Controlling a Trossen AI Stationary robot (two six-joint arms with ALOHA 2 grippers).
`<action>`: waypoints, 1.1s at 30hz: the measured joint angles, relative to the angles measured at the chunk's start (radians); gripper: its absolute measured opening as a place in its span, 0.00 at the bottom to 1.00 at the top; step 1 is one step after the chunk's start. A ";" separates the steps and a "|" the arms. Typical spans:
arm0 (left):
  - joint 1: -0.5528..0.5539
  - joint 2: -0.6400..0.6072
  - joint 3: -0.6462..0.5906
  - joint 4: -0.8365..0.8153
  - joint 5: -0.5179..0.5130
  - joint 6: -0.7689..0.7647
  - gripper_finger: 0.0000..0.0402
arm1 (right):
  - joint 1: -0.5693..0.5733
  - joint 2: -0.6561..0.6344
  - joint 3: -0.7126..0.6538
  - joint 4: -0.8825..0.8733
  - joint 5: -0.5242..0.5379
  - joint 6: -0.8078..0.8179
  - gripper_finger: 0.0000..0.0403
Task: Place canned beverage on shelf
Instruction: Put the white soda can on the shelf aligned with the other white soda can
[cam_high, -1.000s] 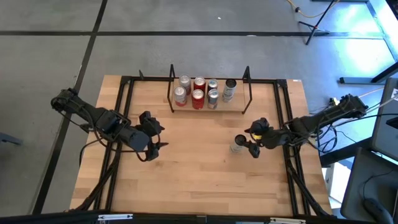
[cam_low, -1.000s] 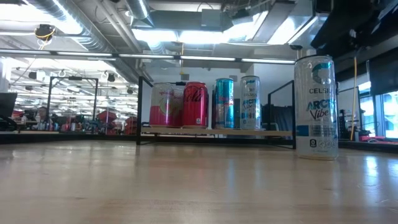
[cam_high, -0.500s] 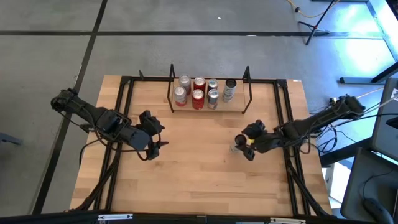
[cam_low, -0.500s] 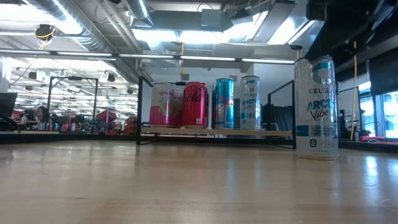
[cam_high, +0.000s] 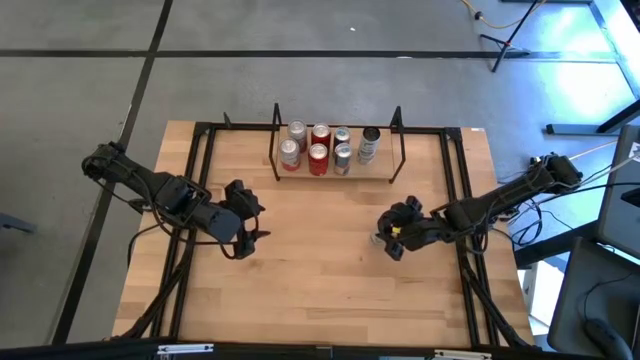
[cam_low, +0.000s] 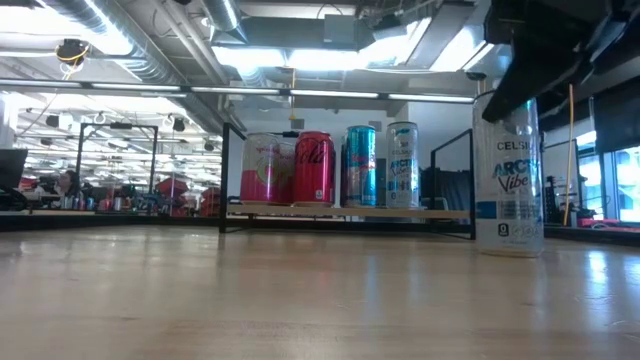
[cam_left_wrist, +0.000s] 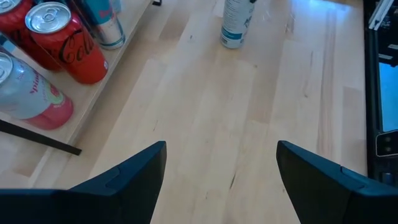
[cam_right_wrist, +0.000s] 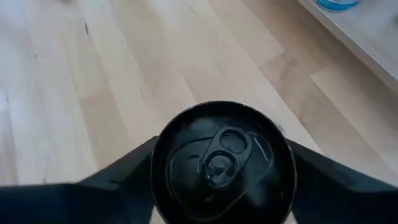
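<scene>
A tall white-and-teal can (cam_low: 510, 180) stands upright on its base on the tabletop, right of centre, and is mostly covered in the high view (cam_high: 377, 238). My right gripper (cam_high: 391, 236) is over it, open, with a finger on either side of the can's black top (cam_right_wrist: 221, 155). The shelf (cam_high: 335, 172), a light-wood board with black rod frames, stands at the table's far middle and carries several cans (cam_low: 315, 168). My left gripper (cam_high: 255, 213) waits open and empty left of centre, well clear of the can (cam_left_wrist: 236, 25). My right gripper's fingers (cam_right_wrist: 124, 171) come slanting down from the table's right and stand on either side of the can's upper part. The can's top hides their inner faces, so I cannot tell whether they touch it. The can stands upright on the table.
Black rails (cam_high: 455, 190) run along the tabletop's left, right and far sides. The shelf board has bare room at its right end (cam_high: 385, 165). Open tabletop lies between the two arms and toward the near edge (cam_high: 320, 280).
My right gripper has gone toward the table's left and down onto the standing can, so that its fingers now flank the can's top. The can has stayed where it was.
</scene>
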 joint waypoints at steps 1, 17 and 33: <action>0.000 0.000 0.000 0.000 0.003 0.000 0.72 | 0.000 0.000 0.000 0.009 0.000 -0.001 0.64; 0.000 0.000 0.000 0.001 0.006 0.000 0.72 | -0.294 0.000 0.234 -0.057 0.029 -0.283 0.55; 0.000 0.000 0.000 0.016 0.005 -0.001 0.72 | -0.731 0.143 0.248 0.047 -0.171 -0.468 0.55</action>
